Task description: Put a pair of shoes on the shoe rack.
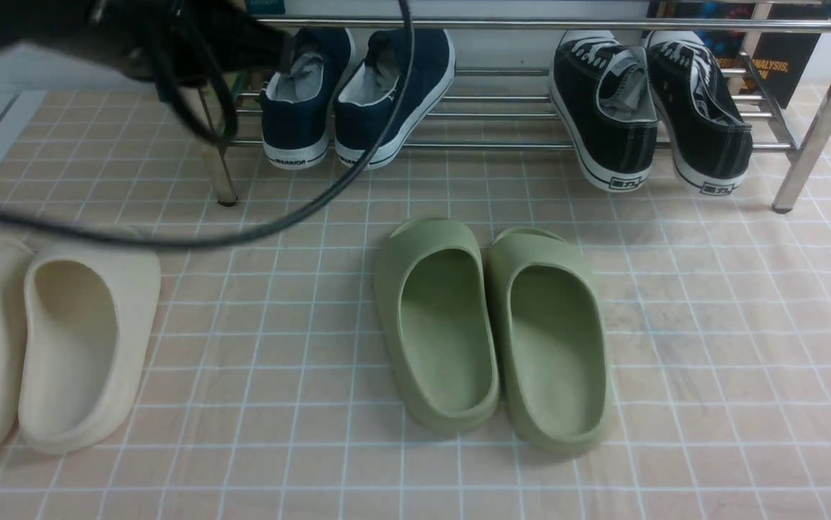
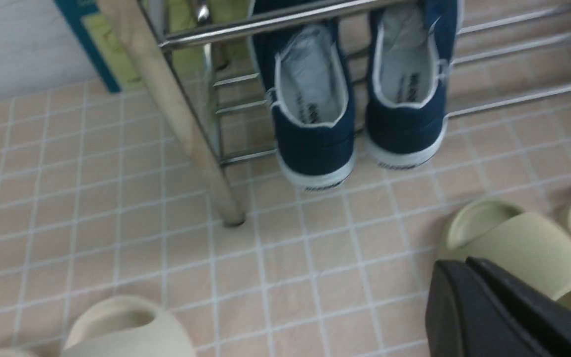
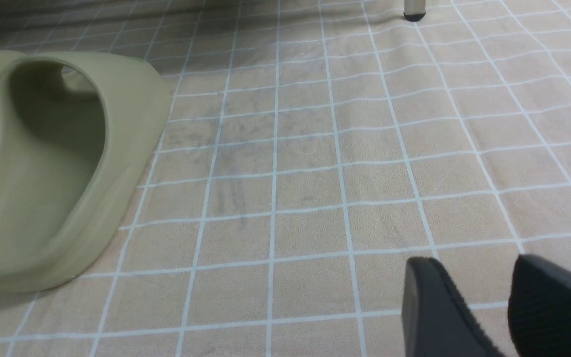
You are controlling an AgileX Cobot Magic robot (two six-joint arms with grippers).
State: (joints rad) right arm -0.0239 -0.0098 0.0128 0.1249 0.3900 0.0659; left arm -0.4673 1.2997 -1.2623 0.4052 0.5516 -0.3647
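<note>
Left wrist view: the left pincer (image 2: 464, 277), black fingers pressed together and empty, hovers above the tiled floor (image 2: 116, 238). Ahead of it the navy sneakers (image 2: 315, 129) sit heels outward on the shoe rack (image 2: 176, 109). The right pincer (image 3: 474, 265), slightly parted, grips nothing, with green slippers (image 3: 52, 163) off to one side.

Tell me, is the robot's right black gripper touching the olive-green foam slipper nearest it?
Apart. The right wrist view shows several bare floor tiles between the right black gripper and the olive-green foam slipper.
</note>
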